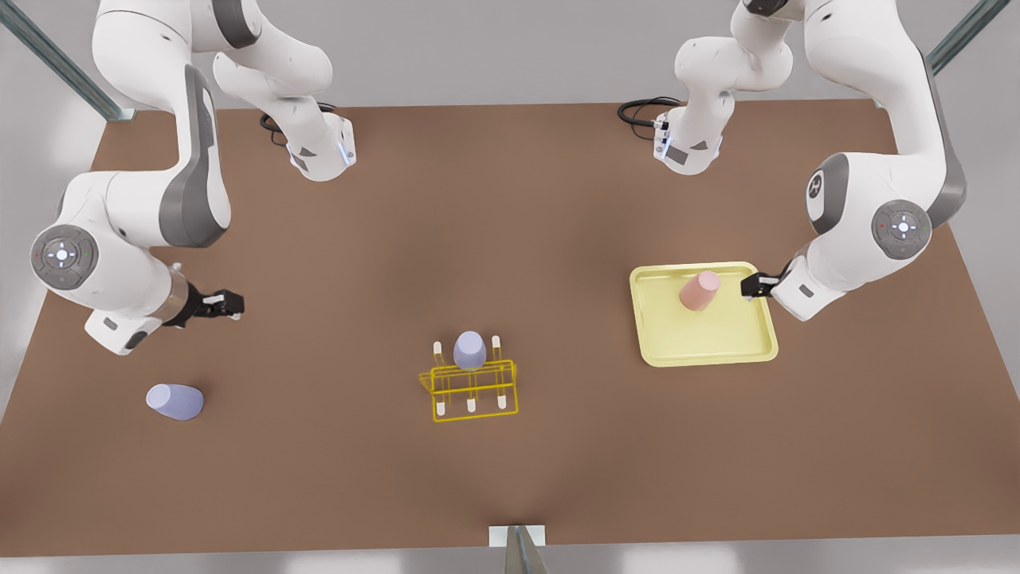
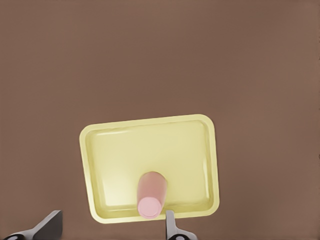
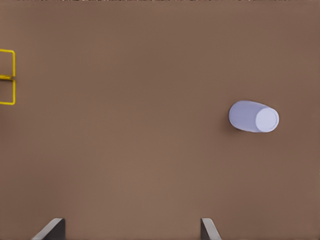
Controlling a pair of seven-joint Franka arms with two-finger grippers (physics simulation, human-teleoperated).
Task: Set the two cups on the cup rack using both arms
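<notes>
A pale pink cup stands on a flat pale-yellow tray at the front view's right. My left gripper hovers open just beside the tray's edge, close to the pink cup and apart from it. A lavender cup stands upside down on the table at the front view's left. My right gripper hangs open above the table, some way from that cup. A second lavender cup sits on the yellow wire cup rack.
The brown table spreads wide between rack, tray and upside-down cup. Both arm bases stand at the far edge with black cables. A metal post rises at the near edge.
</notes>
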